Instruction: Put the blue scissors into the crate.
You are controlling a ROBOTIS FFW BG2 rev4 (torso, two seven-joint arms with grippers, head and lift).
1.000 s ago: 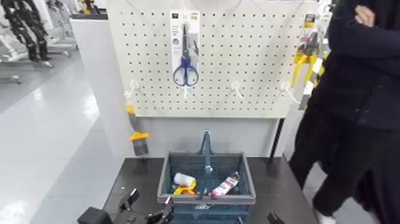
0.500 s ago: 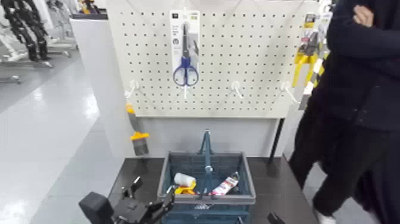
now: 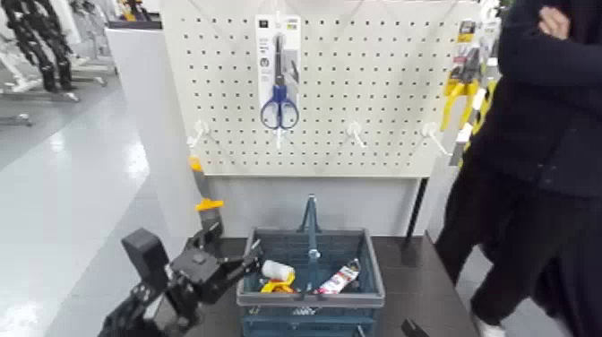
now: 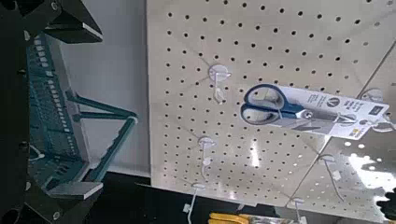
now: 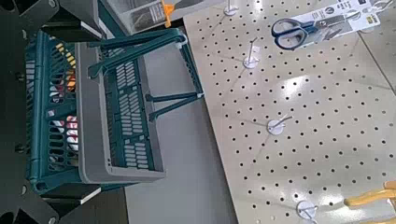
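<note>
The blue scissors (image 3: 279, 81) hang in their white card on a hook high on the white pegboard, blue handles downward. The crate (image 3: 358, 291) stands on the dark base below the board, handle upright. My left gripper (image 3: 231, 247) is open and empty, raised at the crate's left rim, far below the scissors. In the left wrist view the open left gripper (image 4: 89, 110) frames the crate (image 4: 47, 112), with the scissors (image 4: 299, 110) beyond it. My right gripper (image 5: 75, 107) is open and low at the crate's front; its view shows the crate (image 5: 107, 112) and the scissors (image 5: 322, 23).
A person in dark clothes (image 3: 537, 134) stands at the right beside the board. Yellow-handled tools (image 3: 461, 85) hang on the right edge. Empty hooks (image 3: 356, 133) stick out below the scissors. The crate holds a white roll (image 3: 278, 270) and a red-white packet (image 3: 339, 280).
My left arm has risen from the bottom edge and moved up and forward to the crate's left rim. The scissors, the crate and the right arm have not moved.
</note>
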